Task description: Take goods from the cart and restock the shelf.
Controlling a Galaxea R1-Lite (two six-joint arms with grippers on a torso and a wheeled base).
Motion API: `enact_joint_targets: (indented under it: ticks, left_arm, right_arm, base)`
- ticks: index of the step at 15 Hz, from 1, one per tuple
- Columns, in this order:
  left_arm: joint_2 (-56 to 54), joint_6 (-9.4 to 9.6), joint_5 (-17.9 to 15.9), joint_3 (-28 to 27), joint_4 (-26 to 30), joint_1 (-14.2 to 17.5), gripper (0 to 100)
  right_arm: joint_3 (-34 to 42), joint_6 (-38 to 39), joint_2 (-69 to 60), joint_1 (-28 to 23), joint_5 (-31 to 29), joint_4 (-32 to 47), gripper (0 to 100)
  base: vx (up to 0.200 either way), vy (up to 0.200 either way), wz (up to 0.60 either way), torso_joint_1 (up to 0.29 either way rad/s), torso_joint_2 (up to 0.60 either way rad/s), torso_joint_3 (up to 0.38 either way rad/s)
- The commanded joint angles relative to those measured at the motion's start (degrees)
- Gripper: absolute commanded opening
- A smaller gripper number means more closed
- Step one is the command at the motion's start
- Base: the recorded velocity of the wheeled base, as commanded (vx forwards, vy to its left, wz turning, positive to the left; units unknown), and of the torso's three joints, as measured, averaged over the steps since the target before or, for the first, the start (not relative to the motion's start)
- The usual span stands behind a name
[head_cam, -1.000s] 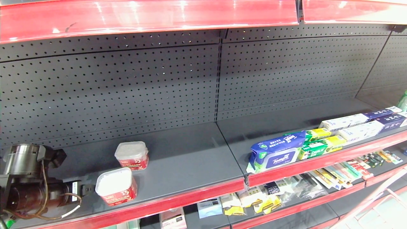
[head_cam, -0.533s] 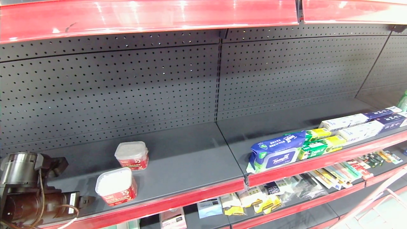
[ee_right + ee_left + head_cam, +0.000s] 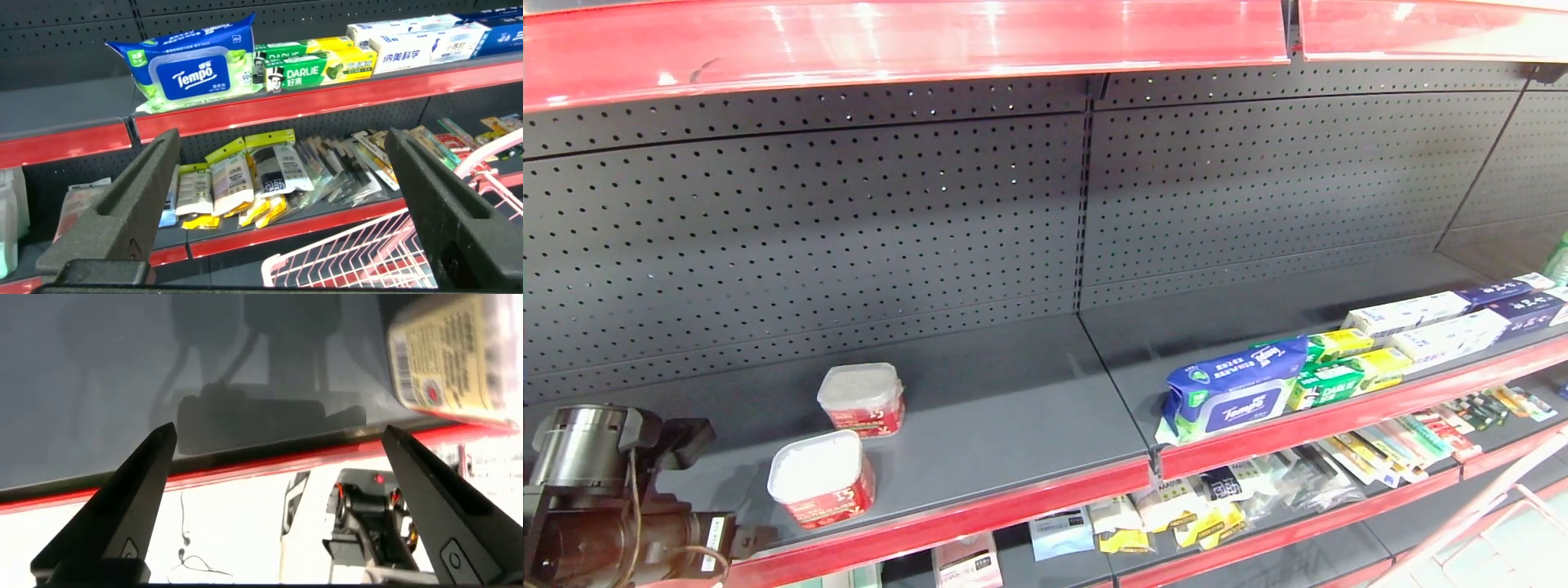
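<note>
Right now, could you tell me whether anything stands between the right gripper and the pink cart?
Nothing visible does. The right gripper, open and empty, faces the wire rim of the pink cart; the packets sit shelved behind it.

R claw [image 3: 282, 139] spread wide, facing pink cart.

Red tubs [image 3: 823, 480] — grey, red-edged shelf [image 3: 996, 408]
</note>
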Motion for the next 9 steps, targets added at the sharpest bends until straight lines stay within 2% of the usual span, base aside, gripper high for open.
enact_joint_targets:
  ticks: [1,4,9]
  left_arm:
    - [0.1,1.81,-0.4,0.2,0.0,-0.1,100]
    - [0.4,4.54,-0.4,0.1,0.1,-0.1,100]
    - [1.3,5.06,-2.5,-0.1,0.1,-0.7,100]
  right_arm:
    - [0.0,0.0,0.1,0.0,0.0,0.0,100]
    - [0.0,0.0,0.1,0.0,0.0,0.0,100]
    - [0.0,0.0,0.1,0.0,0.0,0.0,100]
  base:
    - [0.0,0.0,0.0,0.0,0.0,0.0]
    - [0.0,0.0,0.0,0.0,0.0,0.0]
    - [0.0,0.0,0.0,0.0,0.0,0.0]
